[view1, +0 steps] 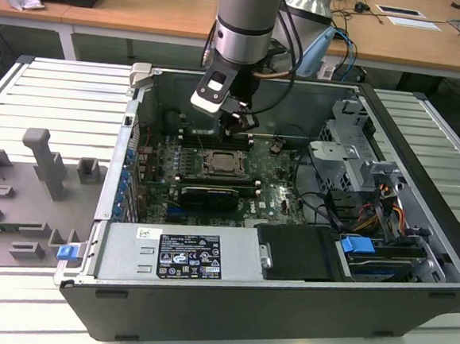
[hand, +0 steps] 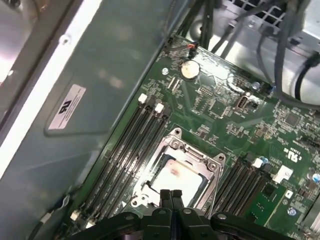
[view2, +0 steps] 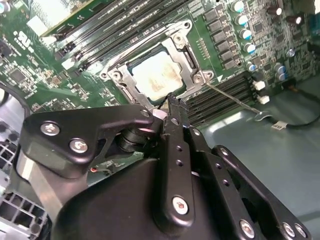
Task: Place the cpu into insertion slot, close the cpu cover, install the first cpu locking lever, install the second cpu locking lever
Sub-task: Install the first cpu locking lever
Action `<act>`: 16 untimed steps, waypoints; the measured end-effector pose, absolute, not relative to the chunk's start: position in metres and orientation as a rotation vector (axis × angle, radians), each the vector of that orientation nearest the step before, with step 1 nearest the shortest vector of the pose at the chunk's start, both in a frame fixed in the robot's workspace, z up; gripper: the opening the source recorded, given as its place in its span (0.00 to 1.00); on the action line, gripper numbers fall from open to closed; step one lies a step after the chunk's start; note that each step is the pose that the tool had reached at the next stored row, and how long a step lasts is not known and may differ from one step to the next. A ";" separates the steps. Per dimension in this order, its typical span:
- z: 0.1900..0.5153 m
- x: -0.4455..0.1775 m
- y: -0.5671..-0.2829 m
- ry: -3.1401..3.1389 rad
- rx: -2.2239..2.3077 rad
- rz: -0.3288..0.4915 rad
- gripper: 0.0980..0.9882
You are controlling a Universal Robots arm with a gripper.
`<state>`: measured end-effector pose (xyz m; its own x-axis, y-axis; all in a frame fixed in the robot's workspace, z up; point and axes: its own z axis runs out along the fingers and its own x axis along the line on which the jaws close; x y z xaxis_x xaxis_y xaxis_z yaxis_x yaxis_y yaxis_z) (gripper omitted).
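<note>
cpu (hand: 175,175) framed by lowered cpu cover (hand: 216,166), gripper (hand: 172,195) clenched on nothing, tips just above cover's edge

There is one open computer case (view1: 202,329), one motherboard (hand: 220,127), one cpu (hand: 176,179), one cpu cover (view2: 182,47), one gripper (hand: 172,192), one coin battery (hand: 190,70) and two banks of long black memory slots (hand: 132,150).

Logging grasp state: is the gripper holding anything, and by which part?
Nothing held. The gripper is shut, empty, fingertips at the cpu cover edge; the cpu sits under that cover.
</note>
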<state>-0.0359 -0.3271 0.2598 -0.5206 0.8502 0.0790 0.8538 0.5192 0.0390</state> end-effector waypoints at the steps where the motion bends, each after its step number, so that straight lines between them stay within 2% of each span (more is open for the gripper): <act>1: 0.260 -0.036 -0.327 -2.710 -1.483 -0.112 0.01; 16: 0.260 -0.036 -0.327 -2.853 -1.164 -0.102 0.01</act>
